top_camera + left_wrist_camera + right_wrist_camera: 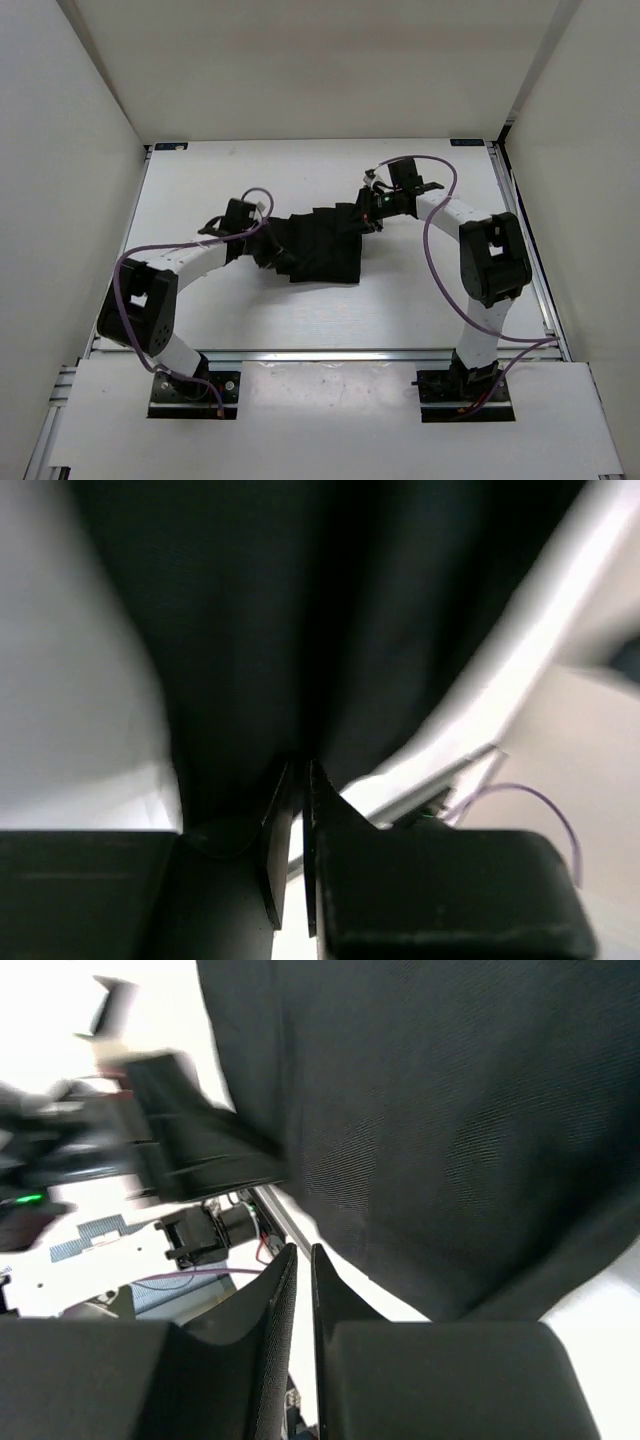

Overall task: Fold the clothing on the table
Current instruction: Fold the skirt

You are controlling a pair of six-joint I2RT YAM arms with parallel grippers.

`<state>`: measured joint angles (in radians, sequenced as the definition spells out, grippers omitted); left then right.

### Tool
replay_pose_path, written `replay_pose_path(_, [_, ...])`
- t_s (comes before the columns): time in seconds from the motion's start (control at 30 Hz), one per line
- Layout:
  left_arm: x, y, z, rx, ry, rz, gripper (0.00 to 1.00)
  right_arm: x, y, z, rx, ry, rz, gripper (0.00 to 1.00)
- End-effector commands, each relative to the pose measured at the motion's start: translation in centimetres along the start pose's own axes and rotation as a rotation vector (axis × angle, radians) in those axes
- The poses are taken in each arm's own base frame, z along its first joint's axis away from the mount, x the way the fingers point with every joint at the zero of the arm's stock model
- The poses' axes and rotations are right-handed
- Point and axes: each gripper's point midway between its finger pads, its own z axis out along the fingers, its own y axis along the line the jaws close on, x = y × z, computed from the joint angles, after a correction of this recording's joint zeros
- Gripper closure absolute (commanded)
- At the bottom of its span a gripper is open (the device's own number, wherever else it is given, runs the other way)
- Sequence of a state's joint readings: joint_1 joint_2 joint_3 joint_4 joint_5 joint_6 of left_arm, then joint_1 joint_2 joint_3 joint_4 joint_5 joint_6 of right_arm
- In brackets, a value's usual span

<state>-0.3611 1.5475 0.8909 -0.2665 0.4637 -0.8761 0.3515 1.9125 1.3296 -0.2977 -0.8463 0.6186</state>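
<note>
The clothing (320, 245) sits roughly mid-table, a bit toward the far side, strung between my two arms. Its near-right part lies as a fairly square flat block; the left side is rumpled and drawn up toward the left arm. Bare white table (250, 310) shows all round it.

Left gripper (298, 770): jaws nearly together w/ only a thin slit, and the pleats funnel straight down into the tips, so I read that as a firm pinch on the cloth. The fabric hangs off it, so that edge looks raised off the surface.

Right gripper (304, 1250): same story, jaws almost closed. The garment's edge meets the tips there – looks like a pinch on the hem, tho the contact itself is tight to see. From the overhead cam it's at the far-right corner of the fabric.

Progress, imo: both corners look grabbed, but there's no neat fold yet. Outline is lopsided and the layers aren't aligned. Left to do – carry the held edge over, lay it flat, release, then prob. another fold to tidy.
</note>
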Motion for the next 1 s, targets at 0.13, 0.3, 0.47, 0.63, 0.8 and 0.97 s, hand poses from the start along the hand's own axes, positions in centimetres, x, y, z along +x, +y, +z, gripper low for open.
replay_pose_path(0.13, [2.1,6.9,0.8,-0.166,0.011,-0.064,0.8,-2.2,0.2,-0.6,-0.087,-0.026,0.01,0.85])
replay_pose_path(0.3, [2.3,8.0,3.0,-0.184,0.023,-0.056,0.81,-2.7,0.1,-0.6,-0.108,-0.024,0.03,0.85])
replay_pose_path(0.47, [-1.4,4.1,2.4,-0.089,-0.037,-0.01,0.74,-3.0,1.9,-3.4,-0.073,-0.09,-0.049,0.8])
replay_pose_path(0.63, [-6.4,3.6,-2.9,-0.159,-0.153,0.083,0.54,-1.8,1.6,-8.2,0.012,-0.172,-0.104,0.59])
replay_pose_path(0.8, [-6.1,7.3,-7.3,-0.311,-0.213,0.112,0.44,0.8,-2.1,-11.5,0.132,-0.238,-0.054,0.48])
replay_pose_path(0.97, [-0.5,12.6,-7.8,-0.324,-0.11,0.009,0.42,3.8,-5.6,-13.5,0.135,-0.314,0.038,0.47])
